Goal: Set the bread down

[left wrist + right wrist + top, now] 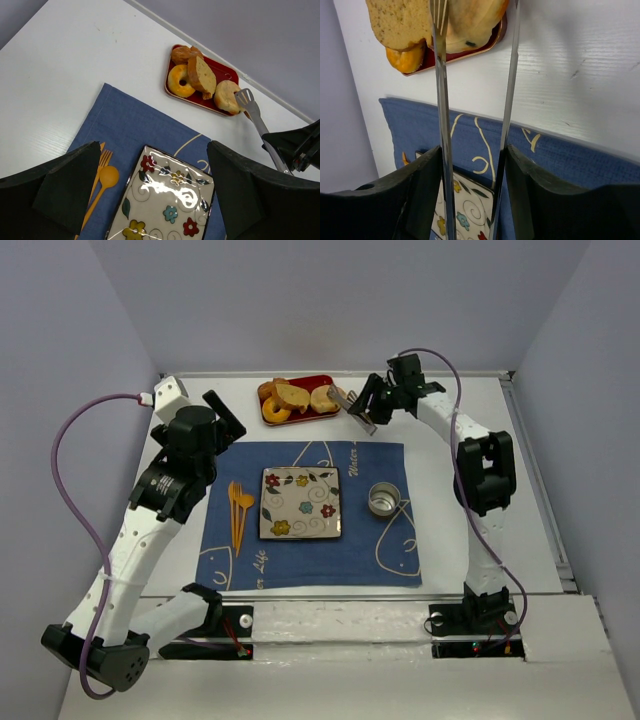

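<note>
1. Top view
   1. We find the bread at the right end of the red tray, at the far edge of the table.
   2. The right gripper is clamped on a pair of metal tongs. The long axis of the tongs runs from the gripper leftward to the tray, and the tips are just beside the bread.
   3. The right arm is much the nearer one. The left gripper hangs over the left side of the blue mat, well apart from the tray.
2. Left wrist view
   1. The left fingers are spread wide and hold nothing. The flowered plate lies below them.
   2. One slotted tong tip meets the right edge of the bread. We cannot tell whether it presses.
   3. The toast slice and the doughnut lie to the left of the bread.
3. Right wrist view
   1. The two tong arms stand apart, about as wide as the bread.
   2. The bread lies straight ahead between the tips. We judge that it is framed but not yet pinched.
</note>
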`<state>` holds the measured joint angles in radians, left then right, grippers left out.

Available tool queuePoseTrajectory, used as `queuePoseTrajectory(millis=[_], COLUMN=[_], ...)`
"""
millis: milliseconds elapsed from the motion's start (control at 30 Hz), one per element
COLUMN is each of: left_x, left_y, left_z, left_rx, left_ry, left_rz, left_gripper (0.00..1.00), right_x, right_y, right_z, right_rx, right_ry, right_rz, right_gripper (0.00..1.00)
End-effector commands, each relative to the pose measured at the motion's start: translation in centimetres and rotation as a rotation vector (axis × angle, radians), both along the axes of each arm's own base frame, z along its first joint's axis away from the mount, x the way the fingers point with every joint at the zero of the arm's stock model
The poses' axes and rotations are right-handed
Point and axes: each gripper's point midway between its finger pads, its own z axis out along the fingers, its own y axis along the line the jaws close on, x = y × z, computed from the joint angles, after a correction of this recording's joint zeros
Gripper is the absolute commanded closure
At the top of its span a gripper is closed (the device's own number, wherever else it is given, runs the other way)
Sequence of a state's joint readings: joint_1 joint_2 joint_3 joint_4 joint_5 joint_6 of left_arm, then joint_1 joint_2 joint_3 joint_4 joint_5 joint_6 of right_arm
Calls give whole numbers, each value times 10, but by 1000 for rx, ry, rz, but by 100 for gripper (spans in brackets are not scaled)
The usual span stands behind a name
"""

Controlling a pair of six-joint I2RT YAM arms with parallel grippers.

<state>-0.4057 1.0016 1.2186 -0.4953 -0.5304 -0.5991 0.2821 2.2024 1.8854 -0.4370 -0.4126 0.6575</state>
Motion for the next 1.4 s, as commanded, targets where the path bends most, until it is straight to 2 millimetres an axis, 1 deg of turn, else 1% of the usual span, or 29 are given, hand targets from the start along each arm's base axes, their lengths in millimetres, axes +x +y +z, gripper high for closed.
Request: queuePoseTrajectory(millis=[0,167,233,333,367,433,533,567,600,633,667,767,800,867,900,933,967,1000,1033,1067,1100,1133,1200,1233,1267,1300,1333,1367], left_x=[0,0,-1,-4,-5,-7,-9,-9,-10,-10,-10,-10,-11,-11,-11,-11,-11,-11,-11,-11,-12,-11,-12,-12,-12,-12,-12,-12], left_y=[2,2,2,5,6,7,9,9,9,9,10,9,9,9,9,9,9,9,9,9,9,9,8,9,9,10,10,10], left_z=[10,10,12,12,15,17,19,19,19,20,20,21,21,21,21,21,21,21,22,22,22,22,23,23,23,23,23,24], left_rx=[-20,-19,-20,-22,-26,-29,-33,-34,-36,-37,-37,-39,-40,-40,-41,-41,-41,-41,-42,-42,-42,-42,-45,-45,-45,-44,-43,-44], left_ry=[-48,-46,-49,-51,-63,-72,-81,-83,-85,-88,-88,-90,-93,-92,-92,-92,-92,-92,-95,-95,-95,-95,-99,-97,-100,-101,-100,-102], left_rz=[7,7,7,16,22,25,28,32,32,34,34,32,31,29,31,31,30,30,31,31,31,30,27,27,30,32,34,34], left_gripper=[1,1,1,1,1,1,1,1,1,1,1,1,1,1,1,1,1,1,1,1,1,1,1,1,1,1,1,1], right_x=[15,15,14,15,16,16,17,18,16,18,14,9,5,-3,-11,-11,-20,-24,-34,-41,-48,-60,-87,-104,-124,-140,-157,-180], right_y=[12,17,19,21,21,20,16,15,13,11,9,8,8,11,11,11,11,10,11,11,12,16,17,20,23,24,26,31], right_z=[41,42,40,42,45,50,66,85,89,99,113,141,156,170,177,178,185,187,199,194,196,198,194,192,204,182,178,167], right_rx=[79,108,120,133,134,131,119,126,122,115,120,127,134,150,157,158,171,168,182,189,200,227,261,292,311,312,312,307], right_ry=[-93,-79,-67,-67,-77,-94,-149,-203,-219,-261,-295,-375,-413,-449,-462,-466,-481,-488,-511,-502,-505,-495,-459,-436,-458,-404,-409,-359], right_rz=[2,14,21,15,16,18,4,5,-1,-8,-7,22,35,76,93,93,111,113,139,154,173,223,279,337,373,395,451,497], right_gripper=[44,55,61,88,93,93,93,93,93,93,93,93,93,93,93,93,93,93,93,93,93,93,93,93,93,93,93,93])
